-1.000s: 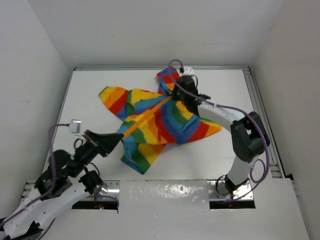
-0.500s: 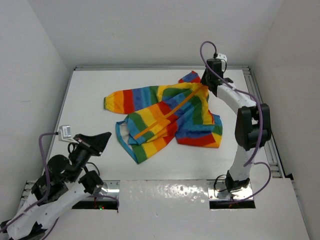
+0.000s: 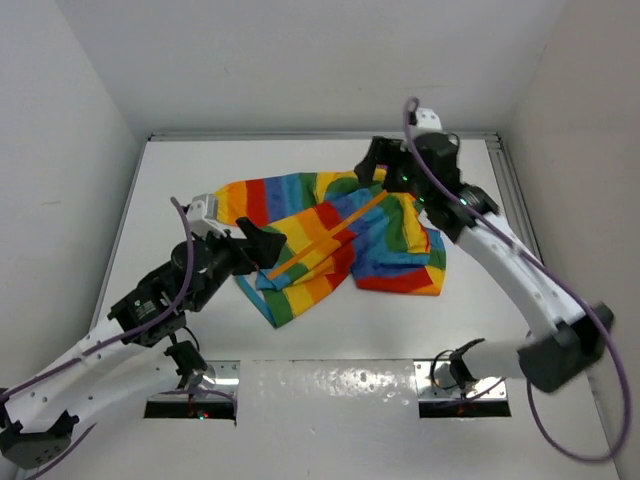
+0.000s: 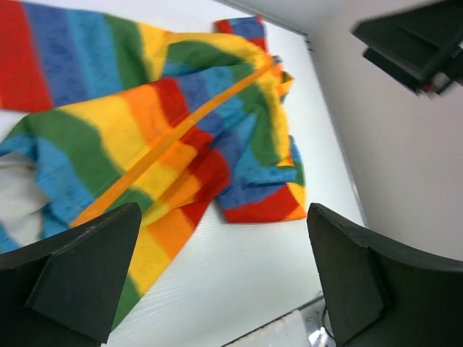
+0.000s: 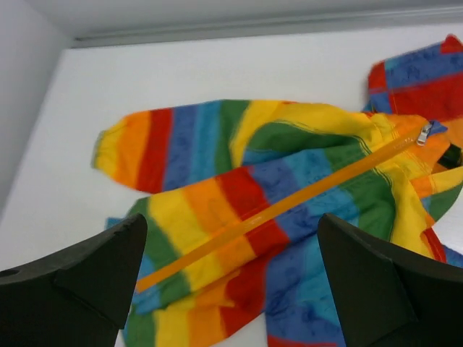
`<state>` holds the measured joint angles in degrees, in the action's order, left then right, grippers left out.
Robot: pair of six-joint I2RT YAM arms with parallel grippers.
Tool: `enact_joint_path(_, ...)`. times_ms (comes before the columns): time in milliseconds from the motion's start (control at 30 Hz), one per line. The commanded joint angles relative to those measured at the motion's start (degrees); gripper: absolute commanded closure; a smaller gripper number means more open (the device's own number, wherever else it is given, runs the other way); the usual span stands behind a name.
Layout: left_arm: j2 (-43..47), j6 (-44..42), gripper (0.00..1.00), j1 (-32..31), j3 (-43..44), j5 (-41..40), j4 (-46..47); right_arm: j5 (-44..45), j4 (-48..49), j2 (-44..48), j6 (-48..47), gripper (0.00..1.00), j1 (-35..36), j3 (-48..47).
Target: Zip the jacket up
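Note:
The jacket (image 3: pixel 335 235) lies flat in the middle of the white table, rainbow striped, one sleeve stretched out to the left. Its orange zipper (image 3: pixel 325 233) runs as one straight line from the lower-left hem up to the collar, with the silver pull (image 5: pixel 423 134) at the collar end. My left gripper (image 3: pixel 262 242) hovers over the hem end, open, with nothing between its fingers (image 4: pixel 79 278). My right gripper (image 3: pixel 376 162) hangs above the collar end, open and empty, its fingers (image 5: pixel 387 285) wide apart over the jacket (image 5: pixel 289 210). In the left wrist view the jacket (image 4: pixel 181 130) lies ahead of the gripper (image 4: pixel 224 282).
White walls close the table on the left, back and right. An aluminium rail (image 3: pixel 510 215) runs along the right edge. A shiny metal plate (image 3: pixel 330 385) lies at the near edge between the arm bases. The right arm's gripper (image 4: pixel 416 43) shows at the upper right of the left wrist view.
Both grippers have opened. The left arm has swung in from the near left to the jacket's hem. The right arm has lifted off the collar. The jacket lies flatter than a second ago.

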<state>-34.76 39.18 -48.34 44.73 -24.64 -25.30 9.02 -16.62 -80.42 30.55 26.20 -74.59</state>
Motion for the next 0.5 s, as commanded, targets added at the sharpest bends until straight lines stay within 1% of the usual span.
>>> enact_joint_path(0, -1.45, -3.14, 0.02, -0.35, 5.71, 4.51, 4.38, -1.36, -3.77, 16.31, -0.14, 0.01, -0.09, 4.07)
enact_joint_path(33, -1.01, -3.23, 0.02, -0.35, 6.24, 5.56, 4.38, -2.15, -2.81, 20.53, 1.52, 0.01, -0.09, 6.36)
enact_joint_path(67, -0.66, -3.32, 0.01, -0.35, 6.86, 5.83, 4.38, -3.20, -2.37, 24.75, 2.40, 0.01, -0.01, 11.52)
enact_joint_path(100, 0.04, -3.23, 0.01, -0.44, 6.95, 6.01, 4.56, -5.04, -1.93, 32.97, 3.02, 0.01, 0.00, 14.27)
enact_joint_path(133, 1.70, -3.14, 0.01, -0.36, 6.86, 6.27, 4.82, -5.67, -2.18, 36.88, 4.07, 0.01, 0.00, 16.56)
enact_joint_path(167, 2.50, -3.14, 0.01, -0.35, 6.77, 6.19, 4.73, -5.76, -3.40, 40.40, 4.26, 0.01, 0.08, 19.97)
enact_joint_path(200, 3.29, -3.14, 0.00, -0.35, 6.95, 6.10, 4.47, -4.98, -4.81, 46.61, 3.74, 0.01, 0.00, 21.31)
enact_joint_path(267, 4.88, -2.97, 0.00, -0.35, 7.91, 6.27, 2.90, -4.10, -10.34, 52.96, 2.95, 0.01, 0.00, 23.87)
enact_joint_path(300, 5.40, -2.88, 0.00, -0.35, 8.18, 6.45, 2.28, -3.22, -12.88, 54.39, 2.68, 0.01, 0.00, 24.13)
enact_joint_path(333, 6.19, -2.79, 0.00, -0.35, 8.53, 7.06, 1.92, -1.30, -17.78, 55.45, 2.59, 0.01, 0.00, 24.31)
enact_joint_path(433, 6.81, -2.97, 0.00, -0.35, 8.18, 8.29, 1.48, 0.21, -24.22, 58.09, 2.85, 0.01, 0.00, 24.22)
enact_joint_path(467, 6.64, -3.05, 0.00, -0.35, 7.48, 8.64, 1.57, 0.30, -24.68, 58.53, 3.20, 0.01, 0.00, 24.66)
